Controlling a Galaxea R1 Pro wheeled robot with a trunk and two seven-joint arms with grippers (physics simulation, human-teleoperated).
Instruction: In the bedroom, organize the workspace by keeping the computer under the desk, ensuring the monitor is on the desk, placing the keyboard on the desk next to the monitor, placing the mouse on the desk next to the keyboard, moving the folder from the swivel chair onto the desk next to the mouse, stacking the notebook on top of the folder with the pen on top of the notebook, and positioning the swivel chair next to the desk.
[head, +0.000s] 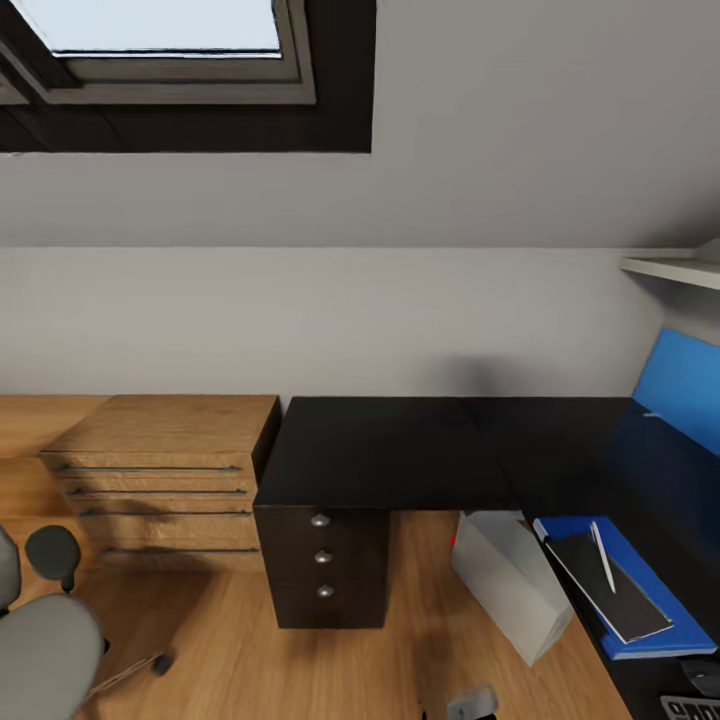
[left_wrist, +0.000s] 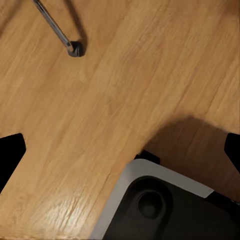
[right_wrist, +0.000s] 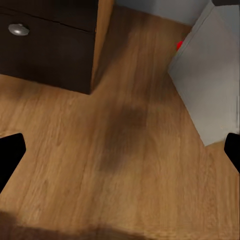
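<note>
The black L-shaped desk (head: 390, 450) stands under the sloping wall. On its right wing lies the blue folder (head: 665, 610), with the black notebook (head: 610, 590) on it and the white pen (head: 603, 556) on top. A corner of the keyboard (head: 692, 708) shows at the frame's edge. The grey computer (head: 510, 585) (right_wrist: 210, 75) stands on the floor under the desk. The swivel chair (head: 40, 640) is at the lower left. The monitor is out of view and the mouse only partly in view. My left gripper (left_wrist: 120, 152) and right gripper (right_wrist: 120, 152) hang open over the wood floor, holding nothing.
A wooden drawer chest (head: 165, 480) stands left of the desk's black drawers (head: 322, 560) (right_wrist: 45, 45). A blue panel (head: 685, 385) leans at the right wall under a shelf (head: 675, 268). One leg of the swivel chair stands with its caster (left_wrist: 74, 48) on the floor near my base (left_wrist: 165, 205).
</note>
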